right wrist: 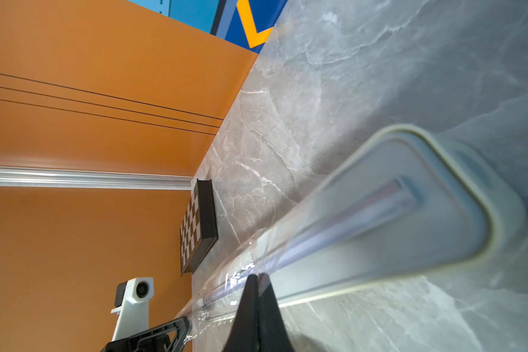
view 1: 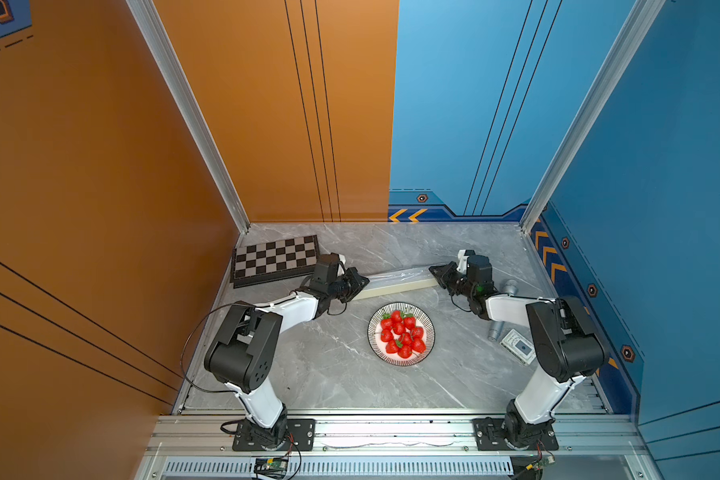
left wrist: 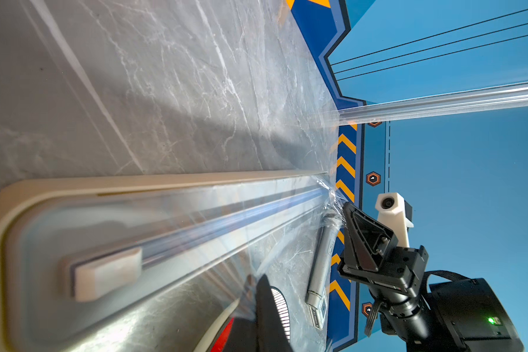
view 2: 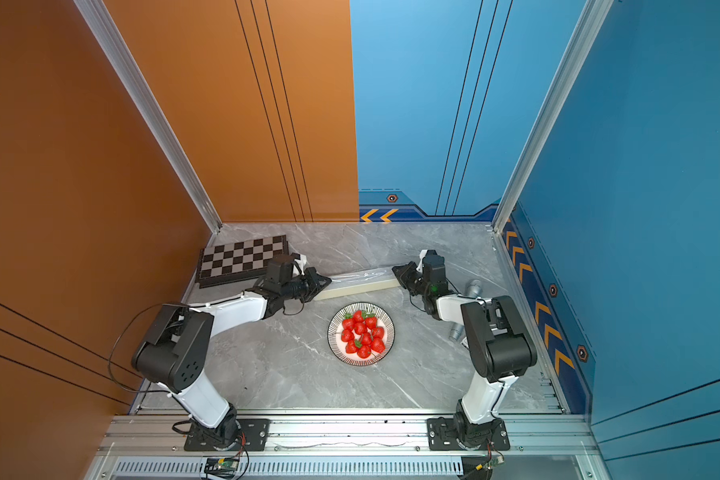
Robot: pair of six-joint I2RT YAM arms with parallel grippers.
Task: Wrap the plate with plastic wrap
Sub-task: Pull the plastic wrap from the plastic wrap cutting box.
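You're pinching the light, clingy, probably tear-prone plastic wrap at its left and right ends, left gripper and right gripper both clamped on it.

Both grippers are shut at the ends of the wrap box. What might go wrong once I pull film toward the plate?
1. The left gripper and right gripper pinch the plastic wrap only at their fingertips; it may slip out or tear.
2. Nothing pins the dispenser box, so it may slide toward the plate instead of feeding.
3. The wrap is crinkled at both pinches and may cling to itself.
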